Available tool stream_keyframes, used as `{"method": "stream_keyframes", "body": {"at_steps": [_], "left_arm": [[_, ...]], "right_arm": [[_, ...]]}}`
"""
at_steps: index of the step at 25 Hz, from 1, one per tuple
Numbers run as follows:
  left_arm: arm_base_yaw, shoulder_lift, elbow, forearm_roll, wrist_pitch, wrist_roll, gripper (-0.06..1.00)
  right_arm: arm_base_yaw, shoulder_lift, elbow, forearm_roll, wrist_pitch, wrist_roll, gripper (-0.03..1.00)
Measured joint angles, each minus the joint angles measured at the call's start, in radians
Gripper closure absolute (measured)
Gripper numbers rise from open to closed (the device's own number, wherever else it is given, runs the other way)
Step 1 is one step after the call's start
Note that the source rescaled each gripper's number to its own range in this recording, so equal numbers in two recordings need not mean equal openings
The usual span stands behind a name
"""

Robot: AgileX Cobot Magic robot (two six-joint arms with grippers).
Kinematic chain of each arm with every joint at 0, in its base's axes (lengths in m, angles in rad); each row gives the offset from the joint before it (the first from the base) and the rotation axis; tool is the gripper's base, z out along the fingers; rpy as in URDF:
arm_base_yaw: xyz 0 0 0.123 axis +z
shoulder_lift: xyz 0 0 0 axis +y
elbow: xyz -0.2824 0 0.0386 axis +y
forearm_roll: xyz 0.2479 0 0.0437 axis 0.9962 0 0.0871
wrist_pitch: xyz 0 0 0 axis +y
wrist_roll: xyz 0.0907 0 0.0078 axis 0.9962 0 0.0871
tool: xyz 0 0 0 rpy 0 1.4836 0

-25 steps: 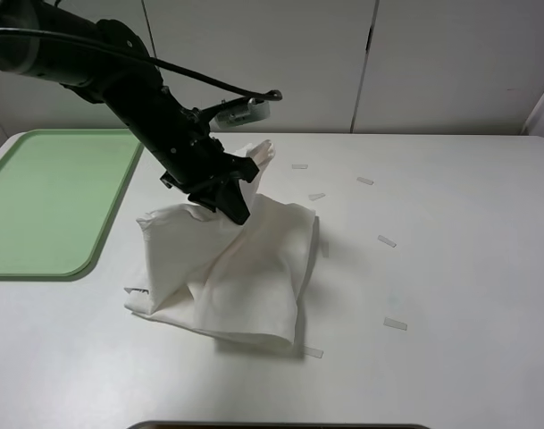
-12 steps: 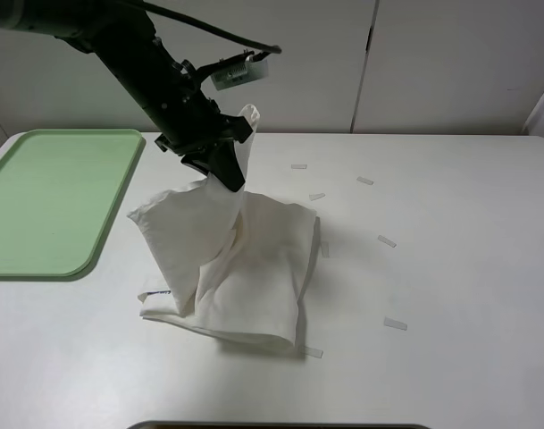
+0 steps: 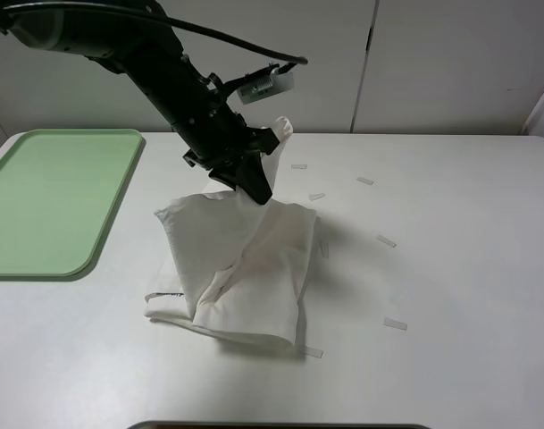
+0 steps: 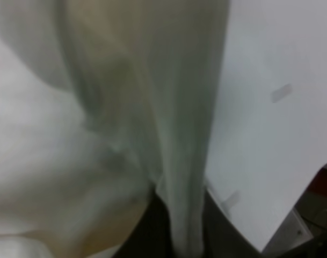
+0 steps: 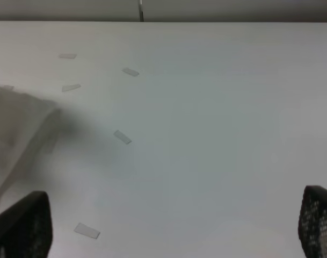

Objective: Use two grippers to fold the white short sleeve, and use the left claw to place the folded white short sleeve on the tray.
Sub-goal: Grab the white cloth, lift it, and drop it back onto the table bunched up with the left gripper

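The left end effector [image 3: 256, 189] is clamped narrow on a bunch of the white short sleeve [image 3: 245, 268]. The left wrist view shows cloth pinched between its jaws. It holds that bunch up above the table [image 3: 450, 268], to the right of the tray [image 3: 57, 197]. The rest of the shirt hangs from the grip, and its lower part lies in a loose layered heap on the table, apart from the tray's right rim. The right end effector [image 5: 171, 228] stands wide with nothing between its jaws, farther from the tray than the shirt. Folding does not look done yet, and the bundle is untidy. Finishing the fold, then carrying it across to the tray and letting go there remain.
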Motion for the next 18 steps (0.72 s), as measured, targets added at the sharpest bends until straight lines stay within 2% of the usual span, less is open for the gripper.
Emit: {"method": "stream_keyframes", "body": {"at_steps": [4, 7, 10, 11, 12, 14, 18], "left_arm": [[-0.012, 0.026, 0.003, -0.021, 0.0, 0.017, 0.94], [-0.012, 0.034, 0.009, -0.021, -0.003, 0.029, 0.9], [-0.013, 0.039, 0.018, -0.021, -0.003, 0.05, 0.76], [-0.013, 0.039, 0.018, -0.021, -0.003, 0.05, 0.76], [-0.02, 0.039, 0.021, -0.025, 0.003, 0.065, 0.63], [-0.035, 0.039, 0.021, -0.054, 0.029, 0.1, 0.54], [-0.073, 0.039, 0.021, -0.148, 0.141, 0.197, 0.48]], "right_arm": [[0.0, 0.0, 0.0, 0.0, 0.0, 0.0, -0.03], [0.0, 0.0, 0.0, 0.0, 0.0, 0.0, -0.03], [0.0, 0.0, 0.0, 0.0, 0.0, 0.0, -0.03], [0.0, 0.0, 0.0, 0.0, 0.0, 0.0, -0.03], [0.0, 0.0, 0.0, 0.0, 0.0, 0.0, -0.03], [0.0, 0.0, 0.0, 0.0, 0.0, 0.0, -0.03], [0.0, 0.0, 0.0, 0.0, 0.0, 0.0, -0.03]]}}
